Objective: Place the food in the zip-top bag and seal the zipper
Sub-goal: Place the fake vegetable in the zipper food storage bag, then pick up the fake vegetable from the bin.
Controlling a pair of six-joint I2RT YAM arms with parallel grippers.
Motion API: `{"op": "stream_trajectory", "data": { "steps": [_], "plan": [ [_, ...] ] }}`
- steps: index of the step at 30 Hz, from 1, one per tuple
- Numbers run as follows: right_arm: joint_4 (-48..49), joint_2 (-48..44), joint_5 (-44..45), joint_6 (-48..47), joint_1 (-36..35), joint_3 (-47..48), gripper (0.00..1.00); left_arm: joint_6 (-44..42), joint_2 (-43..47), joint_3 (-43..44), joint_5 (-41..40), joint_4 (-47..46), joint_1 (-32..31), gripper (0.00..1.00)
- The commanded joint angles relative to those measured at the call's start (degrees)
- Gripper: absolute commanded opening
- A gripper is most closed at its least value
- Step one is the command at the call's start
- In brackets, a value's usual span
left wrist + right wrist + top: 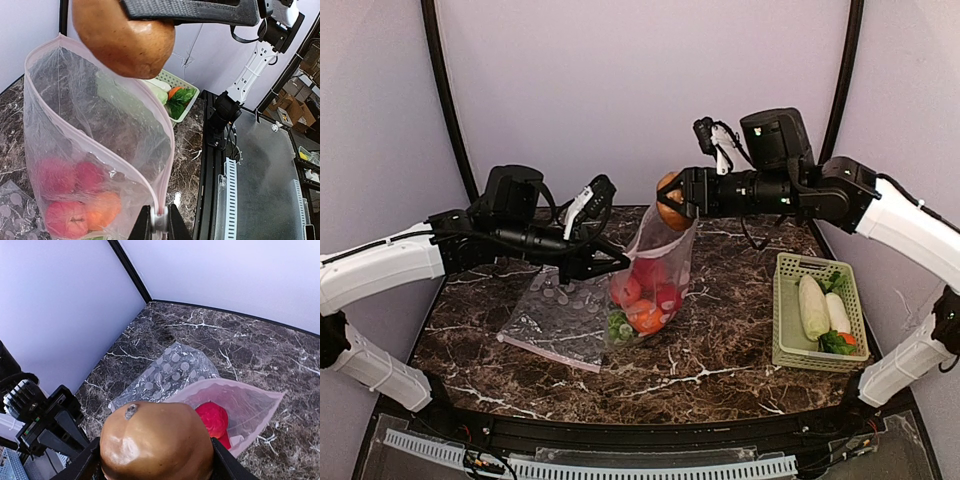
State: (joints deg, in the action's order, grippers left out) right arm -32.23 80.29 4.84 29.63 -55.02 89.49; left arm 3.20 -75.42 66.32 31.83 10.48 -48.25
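Above the marble table point(720, 370), the right gripper point(677, 203) clasps the potato point(125, 40) over the bag point(100, 135), whose rim the left gripper point(159, 221) pinches; dropped off-centre, it could knock that rim loose.

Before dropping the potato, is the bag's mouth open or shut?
Open: the pink rim of the bag gapes in a wide loop below the potato.

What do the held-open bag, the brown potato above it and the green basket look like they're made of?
Zip-top bag: thin, soft clear plastic, glossy; it creases and the fruit shows through.
Potato: probably moulded plastic or rubber, smooth with a slight sheen; a highlight runs across its skin.
Basket: looks like rigid plastic, pale green, matte; evenly slotted walls.
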Motion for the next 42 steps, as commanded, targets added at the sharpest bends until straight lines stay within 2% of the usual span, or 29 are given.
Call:
{"op": "stream_trajectory", "data": {
  "steps": [1, 7, 18, 21, 29, 42],
  "plan": [
    [8.3, 2.0, 2.3, -4.5, -1.3, 1.8, 0.52, -0.7, 0.1, 1.8, -0.2, 1.5, -0.4, 0.01],
    [9.4, 4.5, 7.0, -7.2, -1.8, 0.7, 0.52, -0.7, 0.1, 2.0, -0.5, 1.6, -0.3, 0.01],
    [5.9, 3.9, 10.9, -5.6, -1.8, -4.7, 0.55, -0.8, 0.7, 1.8, -2.5, 1.5, -0.3, 0.01],
    [5.5, 4.4, 10.8, -5.3, -1.8, -4.9, 0.58, -0.7, 0.8, 1.8, -2.7, 1.6, -0.4, 0.01],
    [4.5, 3.8, 11.6, -4.7, -1.8, -4.6, 0.80, -0.9, 1.0, 1.5, -3.1, 1.8, -0.3, 0.01],
    [1.5, 0.4, 10.7, -3.6, -1.8, -3.1, 0.83, 0.5, 1.0, 1.0, -3.6, 1.2, -0.3, 0.01]
  ]
}}
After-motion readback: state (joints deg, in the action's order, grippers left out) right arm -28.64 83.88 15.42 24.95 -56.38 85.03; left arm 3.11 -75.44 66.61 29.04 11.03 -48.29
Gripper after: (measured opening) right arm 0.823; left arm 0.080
